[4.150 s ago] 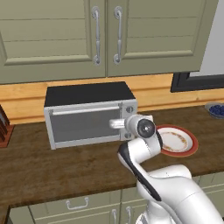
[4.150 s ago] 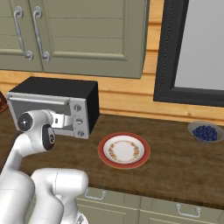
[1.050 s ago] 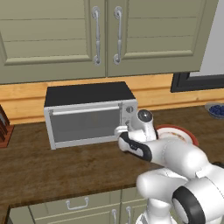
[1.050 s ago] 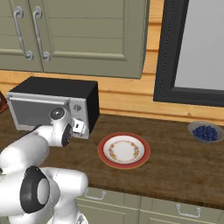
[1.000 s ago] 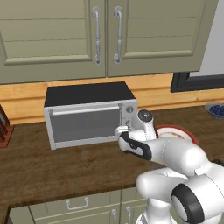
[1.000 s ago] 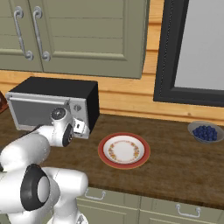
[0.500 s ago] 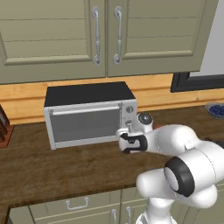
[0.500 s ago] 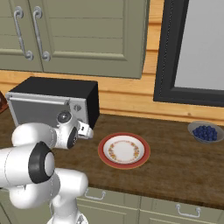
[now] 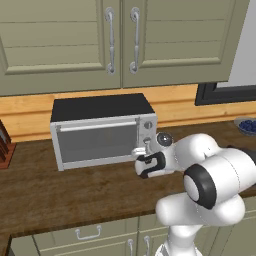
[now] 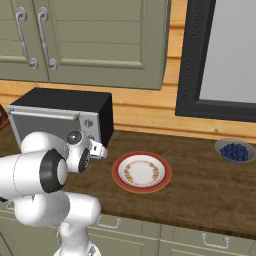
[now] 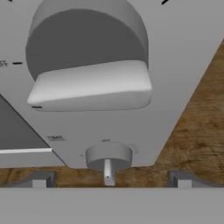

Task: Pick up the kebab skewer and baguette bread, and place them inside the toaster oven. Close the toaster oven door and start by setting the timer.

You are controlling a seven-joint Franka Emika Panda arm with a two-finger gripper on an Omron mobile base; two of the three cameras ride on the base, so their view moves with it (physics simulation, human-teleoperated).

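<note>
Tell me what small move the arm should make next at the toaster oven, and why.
Probably ease the open gripper forward onto the knob ahead of it, then close. The toaster oven door looks shut, the fingertips stand apart, short of the toaster oven panel, so only setting the timer seems left.

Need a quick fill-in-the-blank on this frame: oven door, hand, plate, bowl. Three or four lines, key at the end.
1. The toaster oven door is ____.
2. The hand sits at the oven's column of ____, fingers apart.
3. The red-rimmed plate on the counter has ____ food on it.
4. The bowl near the window holds ____.

Missing words: closed; knobs; no; blueberries
</note>
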